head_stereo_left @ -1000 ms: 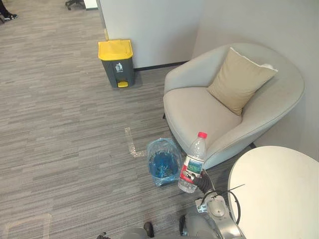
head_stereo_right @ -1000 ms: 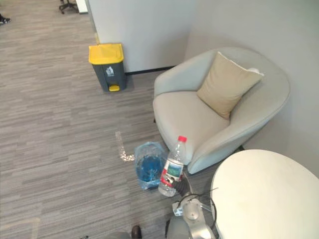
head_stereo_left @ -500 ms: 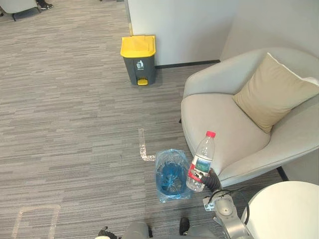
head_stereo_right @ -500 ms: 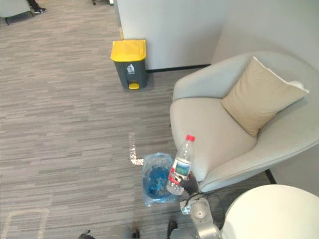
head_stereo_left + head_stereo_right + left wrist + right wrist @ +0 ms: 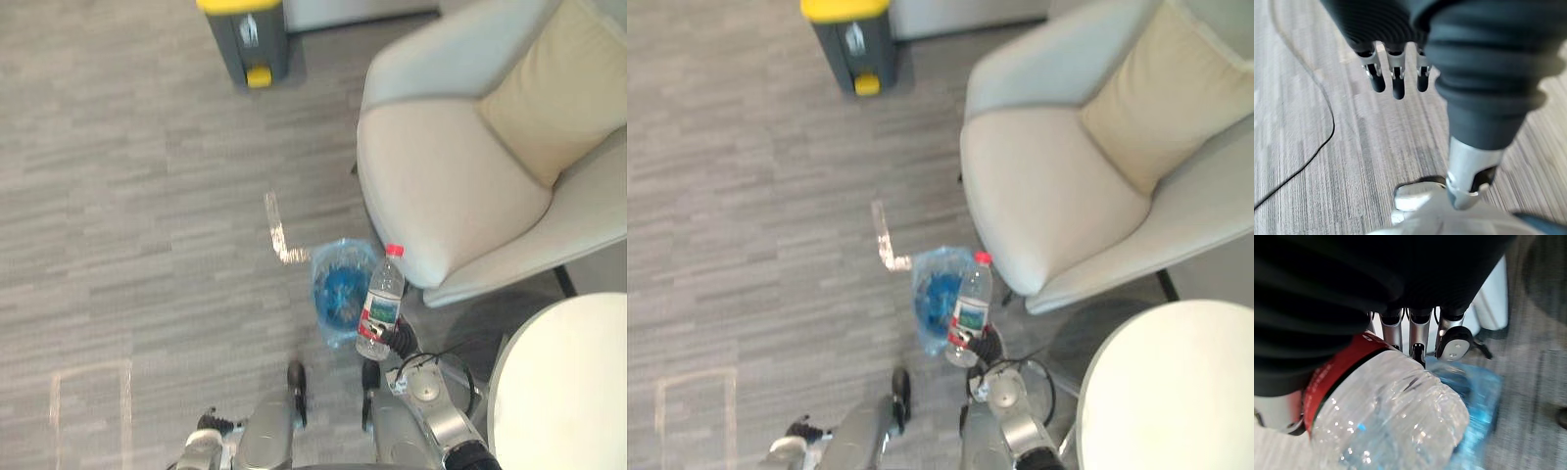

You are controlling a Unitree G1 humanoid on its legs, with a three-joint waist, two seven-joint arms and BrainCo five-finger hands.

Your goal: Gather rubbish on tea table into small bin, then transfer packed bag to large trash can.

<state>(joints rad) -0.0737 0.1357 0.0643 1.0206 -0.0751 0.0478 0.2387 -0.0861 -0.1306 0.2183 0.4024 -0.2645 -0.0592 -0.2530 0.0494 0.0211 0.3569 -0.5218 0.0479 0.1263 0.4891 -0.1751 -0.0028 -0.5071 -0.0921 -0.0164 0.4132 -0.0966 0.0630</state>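
A clear plastic water bottle (image 5: 380,305) with a red cap and a red label stands upright in my right hand (image 5: 401,340), low above the floor. In the right wrist view the fingers (image 5: 1420,335) curl round the bottle (image 5: 1391,418). Just left of the bottle, on the carpet, sits the small bin lined with a blue bag (image 5: 340,295); the bottle overlaps its right rim. The bag (image 5: 1481,396) lies past the fingers in the wrist view. My left hand (image 5: 1396,78) hangs with straight fingers over bare carpet at the lower left (image 5: 201,448).
A grey trash can with a yellow lid (image 5: 245,37) stands at the far wall. A beige armchair (image 5: 446,186) with a tan cushion (image 5: 563,93) is close behind the bin. The round white table (image 5: 568,392) is at the right. A tape mark (image 5: 279,235) lies on the carpet.
The camera has tipped downward, so the whole scene has shifted. The bottle stays held in my right hand beside the blue-lined bin.
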